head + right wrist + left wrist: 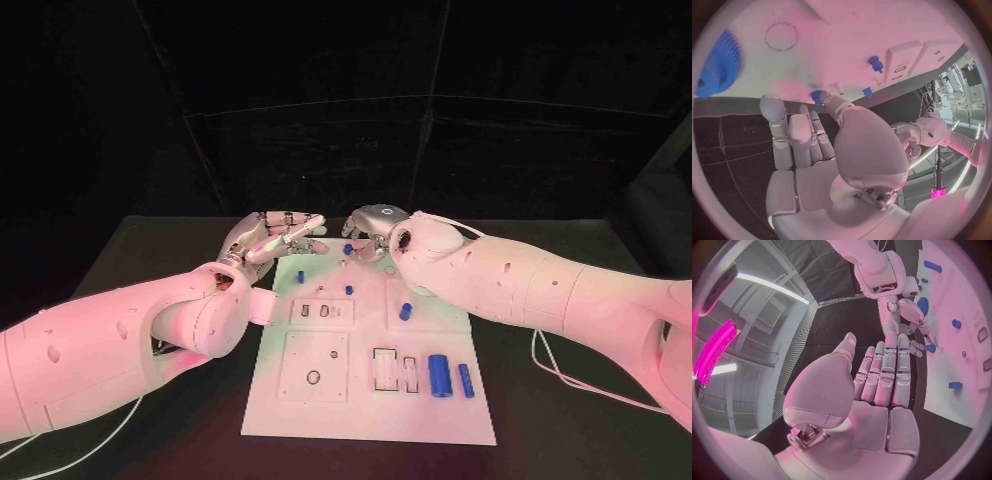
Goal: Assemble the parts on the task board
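The white task board (368, 400) lies in the middle of the black table. My right hand (372, 224) hangs over its far edge; thumb and a fingertip (811, 111) close round a small blue part (817, 96), also seen as the small blue part (348, 248). A blue gear (720, 62) lies on the board close by. My left hand (274, 236) hovers at the board's far left corner with fingers (886, 375) straight and nothing in it. Small blue pegs (300, 276) (348, 290) (407, 311) and two blue cylinders (438, 375) (466, 380) sit on the board.
The board carries raised white blocks with slots (323, 311) and recesses (315, 377). Black table (577, 430) stretches on both sides of the board. A white cable (570, 380) trails on the table under my right arm. Both hands are close together at the far edge.
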Controlling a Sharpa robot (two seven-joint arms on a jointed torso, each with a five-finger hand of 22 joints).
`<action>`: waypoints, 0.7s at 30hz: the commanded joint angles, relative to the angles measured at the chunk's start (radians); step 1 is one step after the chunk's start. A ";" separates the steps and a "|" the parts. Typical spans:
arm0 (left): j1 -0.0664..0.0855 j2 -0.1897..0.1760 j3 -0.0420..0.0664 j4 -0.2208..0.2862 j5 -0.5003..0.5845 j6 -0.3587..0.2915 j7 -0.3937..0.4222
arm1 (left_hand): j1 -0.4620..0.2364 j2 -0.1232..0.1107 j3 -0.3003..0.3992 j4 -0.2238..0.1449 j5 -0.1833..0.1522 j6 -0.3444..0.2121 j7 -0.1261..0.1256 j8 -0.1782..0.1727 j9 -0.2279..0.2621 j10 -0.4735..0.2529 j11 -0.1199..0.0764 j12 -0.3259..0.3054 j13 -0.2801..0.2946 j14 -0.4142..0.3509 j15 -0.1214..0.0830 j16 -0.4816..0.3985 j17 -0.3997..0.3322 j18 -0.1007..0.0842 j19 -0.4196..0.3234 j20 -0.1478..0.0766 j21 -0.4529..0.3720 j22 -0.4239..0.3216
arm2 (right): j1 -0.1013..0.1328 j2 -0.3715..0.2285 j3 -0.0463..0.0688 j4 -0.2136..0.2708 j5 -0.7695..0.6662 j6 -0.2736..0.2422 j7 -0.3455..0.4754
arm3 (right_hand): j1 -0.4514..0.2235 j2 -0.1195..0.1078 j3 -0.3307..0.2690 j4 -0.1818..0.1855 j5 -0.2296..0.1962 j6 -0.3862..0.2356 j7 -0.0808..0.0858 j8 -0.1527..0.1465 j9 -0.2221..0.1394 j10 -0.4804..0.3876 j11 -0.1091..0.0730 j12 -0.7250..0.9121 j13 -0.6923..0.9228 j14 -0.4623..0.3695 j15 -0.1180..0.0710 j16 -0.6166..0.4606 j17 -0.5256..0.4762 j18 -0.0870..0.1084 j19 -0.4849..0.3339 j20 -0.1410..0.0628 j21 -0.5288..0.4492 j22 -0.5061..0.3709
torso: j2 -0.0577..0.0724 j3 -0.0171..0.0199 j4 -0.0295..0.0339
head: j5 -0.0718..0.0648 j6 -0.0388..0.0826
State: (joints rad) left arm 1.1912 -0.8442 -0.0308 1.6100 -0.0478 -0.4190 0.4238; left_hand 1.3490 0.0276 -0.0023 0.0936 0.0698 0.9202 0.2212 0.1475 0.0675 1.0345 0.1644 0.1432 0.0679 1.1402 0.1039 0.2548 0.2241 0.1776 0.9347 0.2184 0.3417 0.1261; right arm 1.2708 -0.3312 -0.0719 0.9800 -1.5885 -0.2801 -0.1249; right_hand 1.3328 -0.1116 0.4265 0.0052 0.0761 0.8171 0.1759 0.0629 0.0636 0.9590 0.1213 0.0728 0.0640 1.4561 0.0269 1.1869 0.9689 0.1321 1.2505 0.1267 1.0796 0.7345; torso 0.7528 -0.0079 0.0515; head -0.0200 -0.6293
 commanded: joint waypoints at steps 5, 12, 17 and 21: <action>0.002 -0.003 0.001 0.000 -0.005 0.020 -0.002 | -0.001 0.011 0.001 -0.004 -0.001 -0.003 0.007 -0.005 -0.001 0.004 0.003 -0.006 -0.001 0.000 0.005 0.001 0.001 0.005 0.008 0.001 0.002 -0.001 | 0.003 -0.093 0.033 0.115 0.004 -0.089 -0.025 | 0.007 0.008 -0.013 0.008 0.030 0.052 0.006 0.013 0.009 0.050 -0.005 0.054 0.010 0.003 -0.005 0.008 0.008 0.016 0.007 -0.004 0.008 0.014 | -0.001 0.0016 -0.0016 | 0.001 0.000; 0.002 -0.016 0.000 0.003 -0.008 0.021 -0.005 | -0.001 0.011 0.001 -0.004 -0.001 -0.003 0.007 -0.005 -0.001 0.004 0.003 -0.006 -0.001 0.000 0.005 0.001 0.001 0.005 0.008 0.001 0.002 -0.001 | 0.004 -0.259 0.068 0.278 0.133 -0.101 -0.012 | 0.001 -0.002 -0.017 0.021 0.034 0.107 0.000 0.031 0.014 0.204 -0.029 0.144 0.040 0.029 -0.022 0.066 0.086 0.000 0.055 -0.016 0.074 0.109 | -0.004 0.0011 -0.0164 | 0.001 0.005; 0.002 -0.022 0.000 0.003 -0.008 0.022 -0.007 | -0.001 0.011 0.001 -0.005 -0.001 -0.003 0.007 -0.006 -0.001 0.003 0.003 -0.007 -0.001 0.000 0.005 0.001 0.001 0.005 0.008 0.001 0.002 -0.002 | 0.005 -0.367 0.075 0.351 0.198 -0.020 -0.016 | -0.053 -0.054 -0.138 0.064 0.095 0.120 -0.042 0.032 0.011 0.374 -0.079 0.377 0.215 0.054 -0.064 0.152 0.205 -0.026 0.120 -0.059 0.172 0.255 | -0.005 0.0050 -0.0311 | 0.005 0.008; 0.002 -0.021 0.000 0.002 -0.008 0.025 -0.008 | -0.001 0.011 0.001 -0.005 -0.001 -0.003 0.007 -0.006 -0.001 0.003 0.003 -0.007 -0.001 0.000 0.005 0.001 0.001 0.005 0.008 0.001 0.002 -0.002 | 0.005 -0.402 0.077 0.352 0.212 0.041 -0.041 | -0.038 -0.025 -0.256 0.117 0.119 0.090 -0.031 0.026 0.007 0.363 -0.072 0.919 0.813 0.069 -0.053 0.234 0.327 -0.040 0.142 -0.054 0.225 0.334 | -0.006 0.0069 -0.0370 | 0.004 0.010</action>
State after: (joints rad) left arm 1.1917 -0.8660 -0.0314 1.6108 -0.0489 -0.4097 0.4149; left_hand 1.3490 0.0276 -0.0023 0.0936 0.0698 0.9202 0.2212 0.1475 0.0675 1.0345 0.1644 0.1432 0.0680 1.1402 0.1039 0.2548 0.2241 0.1775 0.9347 0.2184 0.3417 0.1259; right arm 1.2734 -0.7325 0.0034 1.3291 -1.4297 -0.3096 -0.1452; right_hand 1.2930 -0.1505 0.1920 0.1123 0.1878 0.9154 0.1414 0.0929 0.0713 1.3103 0.0500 0.8920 0.7681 1.4651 -0.0327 1.4044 1.2700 0.1080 1.3874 0.0702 1.2962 1.0557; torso 0.7479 -0.0028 0.0222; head -0.0161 -0.6205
